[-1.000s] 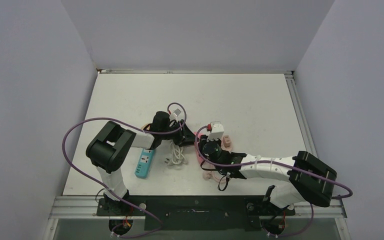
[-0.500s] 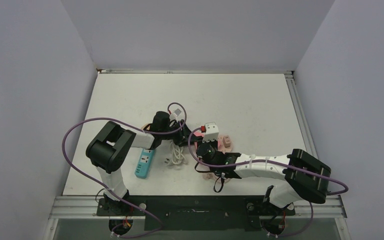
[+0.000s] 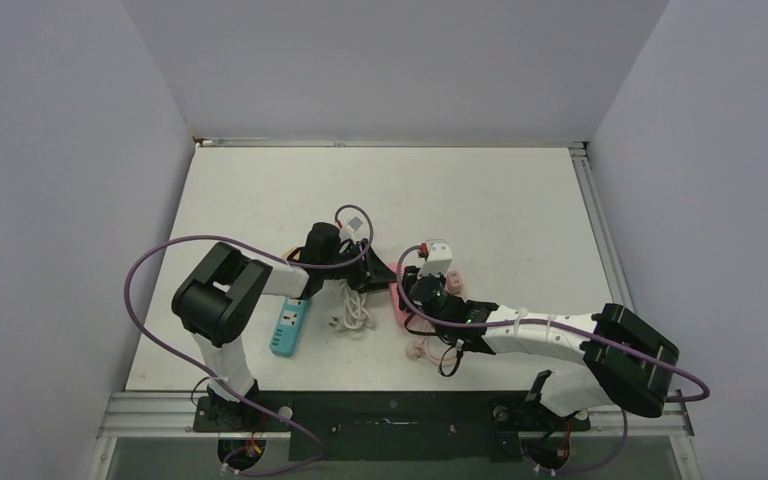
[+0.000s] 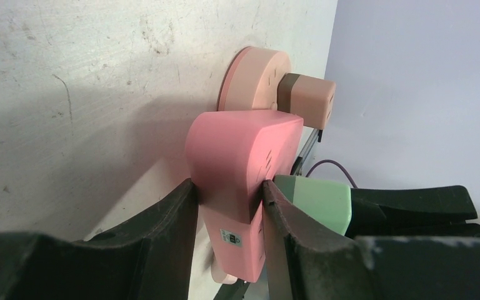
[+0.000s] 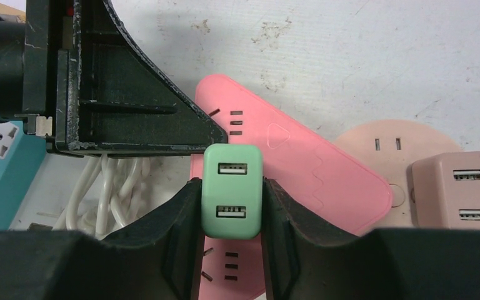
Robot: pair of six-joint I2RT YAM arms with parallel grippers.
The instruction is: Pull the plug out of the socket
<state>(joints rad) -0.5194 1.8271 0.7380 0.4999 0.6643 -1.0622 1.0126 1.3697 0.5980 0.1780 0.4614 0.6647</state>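
Observation:
A pink power strip lies on the white table with a mint-green USB plug seated against its face. My right gripper is shut on the green plug, one finger on each side. My left gripper is shut on the end of the pink strip, with the green plug just to its right. In the top view both grippers meet at the table's middle, the left gripper facing the right gripper. The plug's prongs are hidden.
A round peach socket with a peach USB charger lies right of the pink strip. A coil of white cable and a blue power strip lie to the left.
My right arm swung a little left, then back right, with the gripper staying at the pink strip. The left arm has not moved.

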